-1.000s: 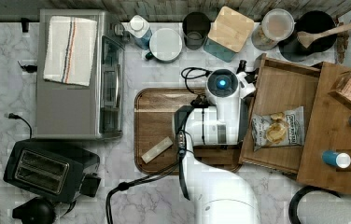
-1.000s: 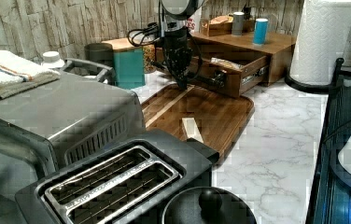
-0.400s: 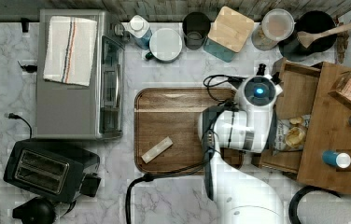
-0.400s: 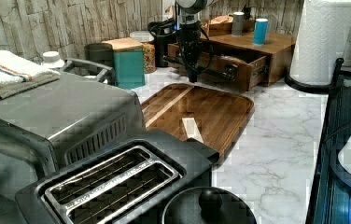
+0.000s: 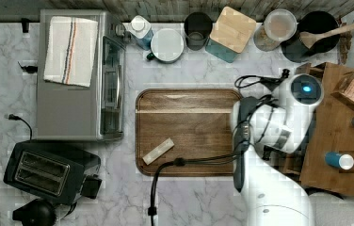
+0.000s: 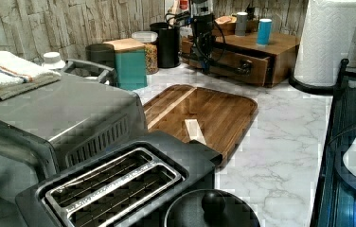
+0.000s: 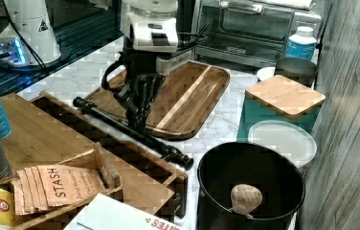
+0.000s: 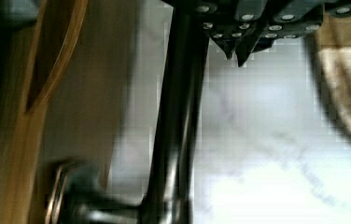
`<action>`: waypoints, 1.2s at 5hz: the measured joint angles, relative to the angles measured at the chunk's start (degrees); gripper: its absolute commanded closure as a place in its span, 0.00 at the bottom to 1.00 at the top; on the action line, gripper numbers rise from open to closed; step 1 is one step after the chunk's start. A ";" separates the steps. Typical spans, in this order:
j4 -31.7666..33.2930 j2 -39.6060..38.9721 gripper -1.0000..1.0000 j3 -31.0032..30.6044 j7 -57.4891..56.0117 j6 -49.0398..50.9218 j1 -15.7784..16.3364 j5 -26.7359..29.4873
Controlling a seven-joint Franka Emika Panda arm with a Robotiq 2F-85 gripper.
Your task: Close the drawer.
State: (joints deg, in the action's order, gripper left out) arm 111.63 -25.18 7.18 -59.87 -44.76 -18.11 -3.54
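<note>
— One arm at work. Where do the jaws stand?

— The gripper hangs fingers-down on the outer side of the drawer's black bar handle, touching it or just beside it; I cannot tell which. The fingertips are pinched together with nothing between them, and the bar runs alongside them, not inside them.

— And the drawer?

— The drawer sits in the wooden cabinet at the top view's right. By my reading it is nearly home, its front standing a little proud of the cabinet.

— Which way from the jaws?

— It lies directly beyond them, away from the dark serving tray. The jaws stand between the tray and the drawer front.

— Orientation?

— The front faces the top view's left, toward the tray. The handle's long axis runs up and down in the top view, parallel to the front and square to the line of travel.

— What does the coming move turn on?

— In my judgement, on a straight push toward the top view's right, kept square to the bar. An off-centre push could skew the drawer.
</note>
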 measured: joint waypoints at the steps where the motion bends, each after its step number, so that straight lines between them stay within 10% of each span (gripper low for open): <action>1: -0.17 -0.42 1.00 2.34 -1.23 -1.90 -1.33 0.30; 6: -0.73 -1.55 1.00 7.32 1.01 -1.90 4.07 -2.45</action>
State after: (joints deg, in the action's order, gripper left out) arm 110.90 -26.73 14.51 -58.86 -46.66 -14.04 -5.99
